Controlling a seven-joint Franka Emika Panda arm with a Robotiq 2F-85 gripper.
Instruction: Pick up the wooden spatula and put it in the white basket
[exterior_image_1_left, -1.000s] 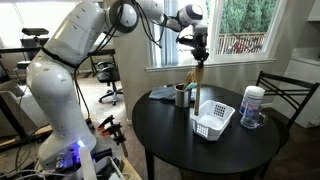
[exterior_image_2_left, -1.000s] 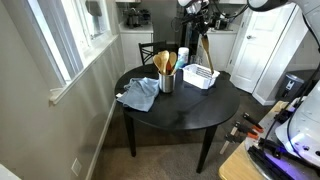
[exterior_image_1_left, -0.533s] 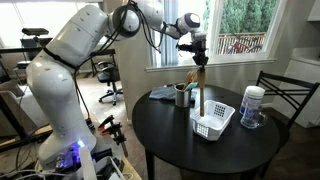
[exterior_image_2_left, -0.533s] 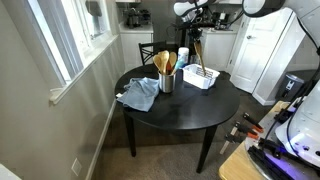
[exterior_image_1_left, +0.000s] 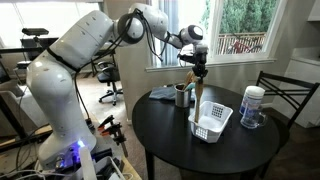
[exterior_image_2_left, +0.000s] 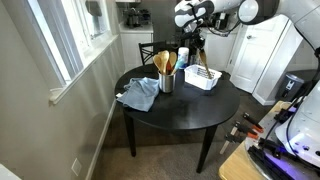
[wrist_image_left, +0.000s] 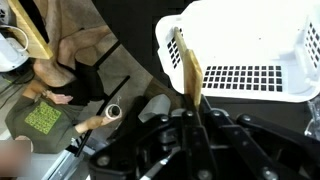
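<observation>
Lighting: we noted bright daylight from the window (exterior_image_1_left: 240, 28), slightly overexposed; faint sheen on the dark table (exterior_image_2_left: 185, 112); wrist view blurred at lower-left corner.

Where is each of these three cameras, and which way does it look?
Exterior view: beside the round table, facing the window; shows the whole white arm.
Exterior view: high by the window wall, facing a white door; shows much of the arm.
Wrist view: looks down past the fingers at the wooden spatula.
All share the white basket.
</observation>
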